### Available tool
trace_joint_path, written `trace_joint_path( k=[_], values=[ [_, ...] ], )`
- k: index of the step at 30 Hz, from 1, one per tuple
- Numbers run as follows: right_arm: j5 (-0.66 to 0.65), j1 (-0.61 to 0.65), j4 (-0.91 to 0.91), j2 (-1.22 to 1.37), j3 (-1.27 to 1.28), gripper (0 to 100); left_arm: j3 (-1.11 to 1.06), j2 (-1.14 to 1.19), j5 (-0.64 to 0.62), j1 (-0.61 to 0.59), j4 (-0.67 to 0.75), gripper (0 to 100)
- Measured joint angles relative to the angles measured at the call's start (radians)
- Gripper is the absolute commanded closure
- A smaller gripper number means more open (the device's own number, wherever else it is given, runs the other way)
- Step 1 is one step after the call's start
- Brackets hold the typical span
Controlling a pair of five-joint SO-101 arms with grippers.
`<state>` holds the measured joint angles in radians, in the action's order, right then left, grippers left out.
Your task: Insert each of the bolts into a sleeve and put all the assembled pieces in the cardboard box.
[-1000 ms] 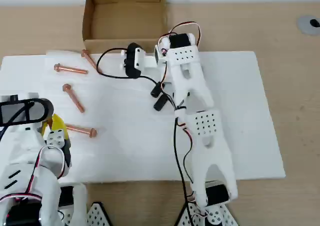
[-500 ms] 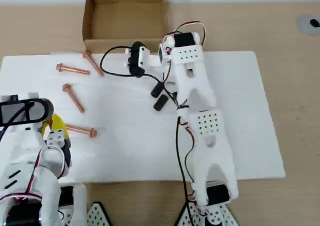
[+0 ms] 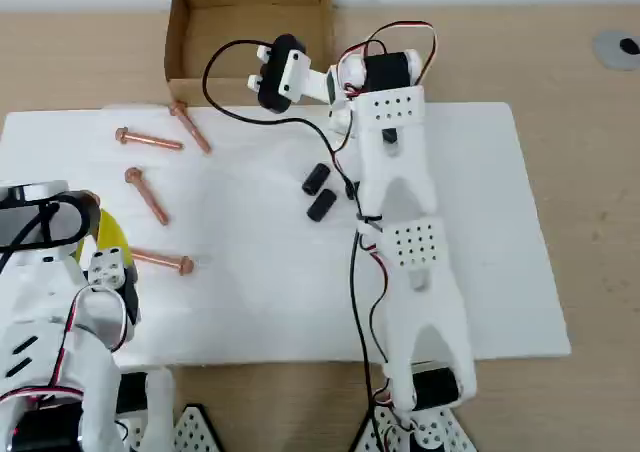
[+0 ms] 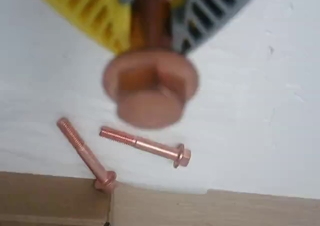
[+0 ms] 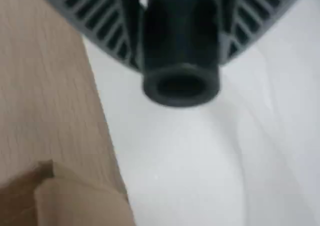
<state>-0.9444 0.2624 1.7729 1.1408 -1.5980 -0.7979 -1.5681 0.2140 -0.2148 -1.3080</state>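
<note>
corner bolt (image 3: 190, 127): copper, slanted on the white foam sheet (image 3: 480, 272) at 11 o'clock, head at the sheet's edge just beside the near corner of the cardboard box (image 3: 250, 32).
far bolt (image 3: 148, 140): just to the 9 o'clock side of the corner bolt, lying almost crosswise, head toward 9 o'clock.
middle bolt (image 3: 147, 194): on the 6 o'clock side of the far bolt, apart from it, slanted, head toward 11 o'clock.
near bolt (image 3: 160, 262): at 8 o'clock on the sheet, head toward 3 o'clock, thread end running up to the left arm's yellow jaw; i cannot tell whether they touch.
left gripper (image 4: 152, 11): at 8 o'clock of the table, jaws narrow, one yellow and one grey, clamped on the shank of the held bolt (image 4: 150, 86), whose head faces the wrist camera.
right gripper (image 5: 180, 26): grey jaws closed around the held sleeve (image 5: 181, 86), black, open end facing the wrist camera, over the sheet's edge beside bare wood and a cardboard corner.
right arm (image 3: 410, 252): reaches from 5 o'clock across the sheet to 12 o'clock, wrist turned toward the box's near wall.
loose sleeves: upper sleeve (image 3: 316, 179) and lower sleeve (image 3: 321, 205), both black, lie just beside each other near the sheet's middle, close to the right arm and well apart from the bolts.
box: open-topped, at 12 o'clock on the wooden table (image 3: 580, 172), against the sheet's far edge.
</note>
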Motion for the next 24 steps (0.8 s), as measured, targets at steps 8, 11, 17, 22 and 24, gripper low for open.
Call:
trace_joint_path(
  k=[8,11,17,22,24],
  values=[
    [0.183,-0.003,0.000,-0.235,0.057,98.8,0.015,0.000,-0.005,0.000,0.048,99],
    [0.342,-0.003,0.000,-0.400,0.057,98.8,0.015,0.000,-0.072,0.000,0.123,99],
    [0.789,-0.006,0.000,-0.813,0.209,98.8,0.015,0.002,-0.241,0.000,0.292,99],
    [1.011,0.038,0.000,-1.158,0.528,98.8,0.015,0.002,-0.279,0.000,0.368,99],
    [1.025,0.114,0.000,-1.301,0.695,98.8,0.015,0.002,-0.279,0.000,0.394,99]
  ],
)
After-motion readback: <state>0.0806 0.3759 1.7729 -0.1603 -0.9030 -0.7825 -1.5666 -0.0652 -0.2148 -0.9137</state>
